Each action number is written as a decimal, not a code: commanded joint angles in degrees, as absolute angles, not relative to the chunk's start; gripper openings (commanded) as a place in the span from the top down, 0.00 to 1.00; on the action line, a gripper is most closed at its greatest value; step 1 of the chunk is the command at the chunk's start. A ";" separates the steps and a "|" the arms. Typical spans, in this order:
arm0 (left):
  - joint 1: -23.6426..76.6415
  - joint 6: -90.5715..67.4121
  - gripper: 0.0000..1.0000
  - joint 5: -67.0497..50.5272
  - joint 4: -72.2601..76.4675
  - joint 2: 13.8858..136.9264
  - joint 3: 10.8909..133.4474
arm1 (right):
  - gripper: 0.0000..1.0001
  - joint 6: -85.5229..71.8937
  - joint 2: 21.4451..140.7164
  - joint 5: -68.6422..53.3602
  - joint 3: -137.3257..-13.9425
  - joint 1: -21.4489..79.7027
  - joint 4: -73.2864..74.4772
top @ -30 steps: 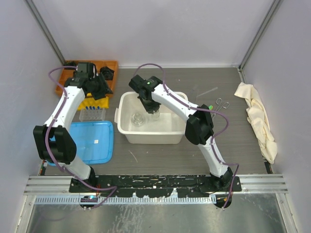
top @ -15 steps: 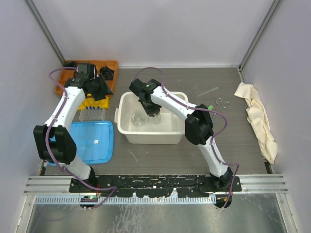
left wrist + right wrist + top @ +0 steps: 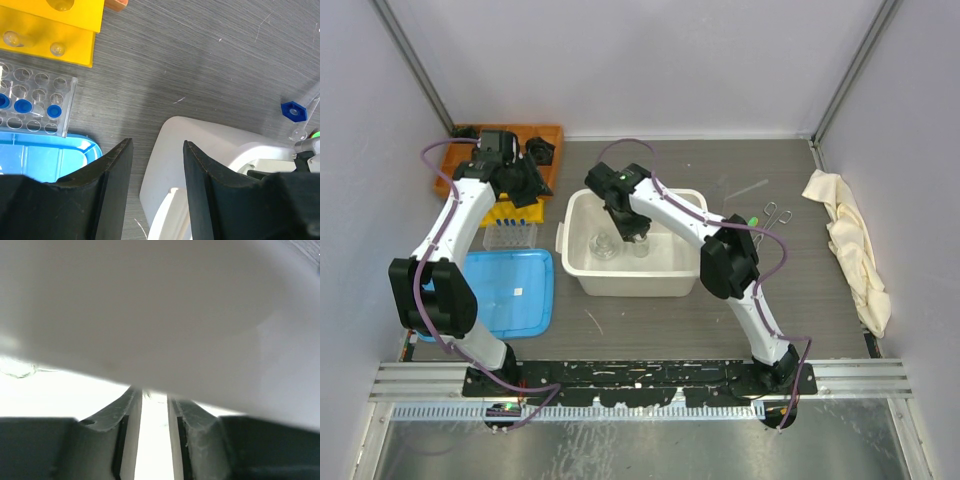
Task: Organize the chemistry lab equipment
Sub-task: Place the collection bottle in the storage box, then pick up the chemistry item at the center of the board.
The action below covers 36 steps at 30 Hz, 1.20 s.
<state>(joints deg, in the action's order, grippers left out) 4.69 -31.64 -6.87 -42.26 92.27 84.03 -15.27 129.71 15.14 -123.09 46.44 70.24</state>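
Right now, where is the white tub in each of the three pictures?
Top: tub at the table's centre.
Left wrist: lower right, its rounded rim showing.
Right wrist: blurred white tub wall fills most of the picture.
Landmark: blue tray, left of the tub in top and left wrist; absent from right wrist.

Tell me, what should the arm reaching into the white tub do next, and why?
Probably lift the right gripper straight up, out of the white tub. Its jaws stand slightly apart with nothing visible between them, and the glassware sits on the tub floor close beside it, so a sideways move might knock it.
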 commanded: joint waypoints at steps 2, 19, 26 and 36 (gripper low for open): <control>4.22 -30.95 0.54 -7.51 -40.79 90.26 84.20 | 0.63 -15.90 125.82 15.22 -124.58 46.79 67.76; 4.31 -31.11 0.54 -8.23 -40.47 90.09 84.33 | 0.63 -16.27 122.08 17.53 -136.80 46.30 71.84; 4.31 -31.37 0.53 -8.87 -40.02 90.25 84.55 | 0.62 -16.95 116.46 13.21 -140.00 36.52 72.07; 4.73 -31.64 0.54 -9.12 -39.55 90.51 85.74 | 0.64 -18.21 112.09 7.81 -141.14 13.22 66.56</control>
